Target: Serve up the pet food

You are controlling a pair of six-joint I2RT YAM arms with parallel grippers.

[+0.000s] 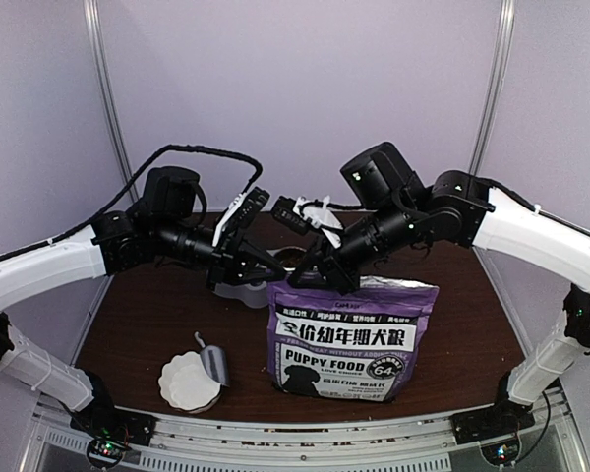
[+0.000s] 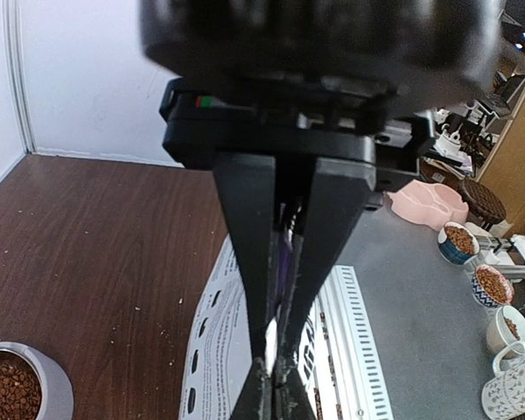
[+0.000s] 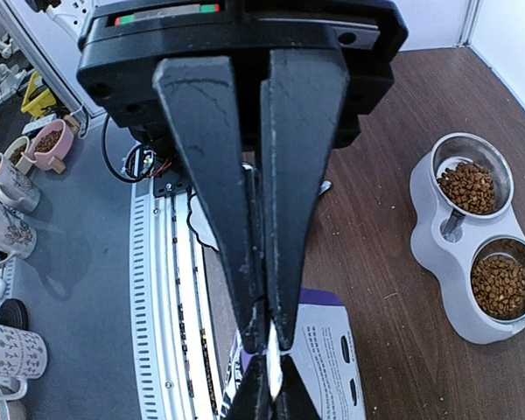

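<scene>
From the top view, my left gripper and my right gripper meet over the top edge of the purple-and-white bag. The bag stands upright near the middle of the table's near edge. A pale feeder shows just behind the bag's left top corner. A white dish and a shiny scoop sit together toward the near left corner.

In my left wrist view, the left gripper is pressed together, pinching the thin top edge of the bag. Pet food fills a steel bowl on the table at lower left.

In my right wrist view, the right gripper is likewise clamped on the bag's edge. To the right, the feeder holds pet food in both of its bowls, apart from the bag.
</scene>
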